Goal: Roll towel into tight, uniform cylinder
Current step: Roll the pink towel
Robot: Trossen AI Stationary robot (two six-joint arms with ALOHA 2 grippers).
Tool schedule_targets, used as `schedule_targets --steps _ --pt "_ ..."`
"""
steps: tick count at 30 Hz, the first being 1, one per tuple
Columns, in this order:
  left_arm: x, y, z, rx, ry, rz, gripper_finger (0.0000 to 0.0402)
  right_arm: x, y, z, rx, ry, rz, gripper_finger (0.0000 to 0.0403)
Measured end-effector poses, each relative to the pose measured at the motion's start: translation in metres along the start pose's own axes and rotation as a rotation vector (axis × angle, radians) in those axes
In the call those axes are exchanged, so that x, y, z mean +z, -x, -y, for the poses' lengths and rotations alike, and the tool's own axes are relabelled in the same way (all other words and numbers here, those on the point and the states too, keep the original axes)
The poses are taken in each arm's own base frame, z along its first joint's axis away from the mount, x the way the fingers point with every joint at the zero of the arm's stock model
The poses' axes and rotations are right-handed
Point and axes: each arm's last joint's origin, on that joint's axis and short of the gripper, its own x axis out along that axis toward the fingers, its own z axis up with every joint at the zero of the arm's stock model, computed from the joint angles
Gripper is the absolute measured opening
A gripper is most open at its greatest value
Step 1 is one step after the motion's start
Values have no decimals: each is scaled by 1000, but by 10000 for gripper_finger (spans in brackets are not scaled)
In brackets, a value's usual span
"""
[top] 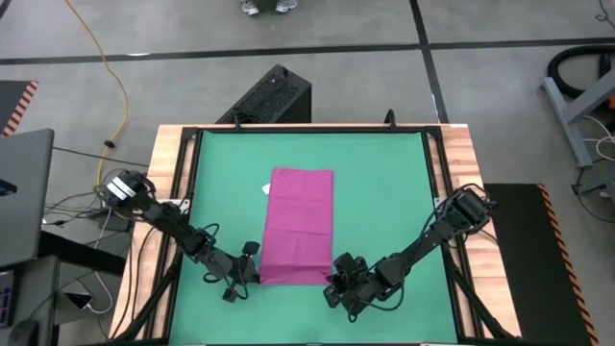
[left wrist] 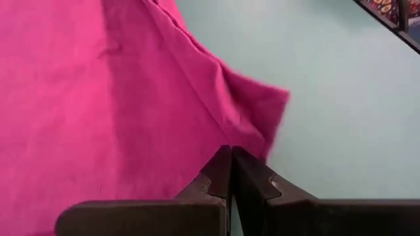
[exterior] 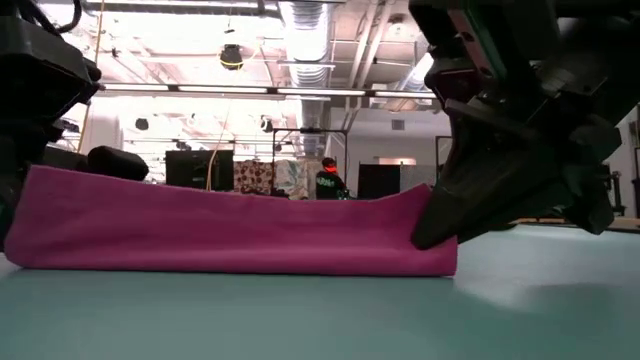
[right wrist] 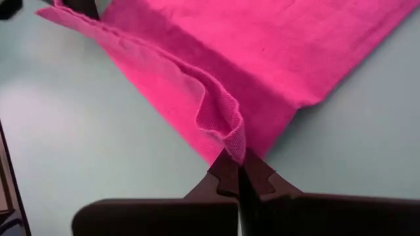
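Lying lengthwise on the green mat (top: pixel 384 173), the magenta towel (top: pixel 300 226) has its near edge raised; left gripper (top: pixel 246 273) and right gripper (top: pixel 336 280) each pinch 1 near corner, fingers closed on cloth.

I see the towel (top: pixel 299 228) is plain magenta-pink, with a small white tag (top: pixel 266 188). The mat (top: pixel 384 202) is plain green, the bench (top: pixel 461 154) edge is light wood, both arms are black.
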Motion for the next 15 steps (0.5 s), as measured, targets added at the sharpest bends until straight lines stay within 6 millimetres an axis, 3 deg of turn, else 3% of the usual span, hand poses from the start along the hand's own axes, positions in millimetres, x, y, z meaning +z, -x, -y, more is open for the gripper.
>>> schedule_targets --steps 9,15 --pt "18 29 1 30 60 -10 0 0 0 2 -20 13 -23 7" --pt "31 48 16 141 -36 133 0 3 -2 3 -24 19 -21 7"
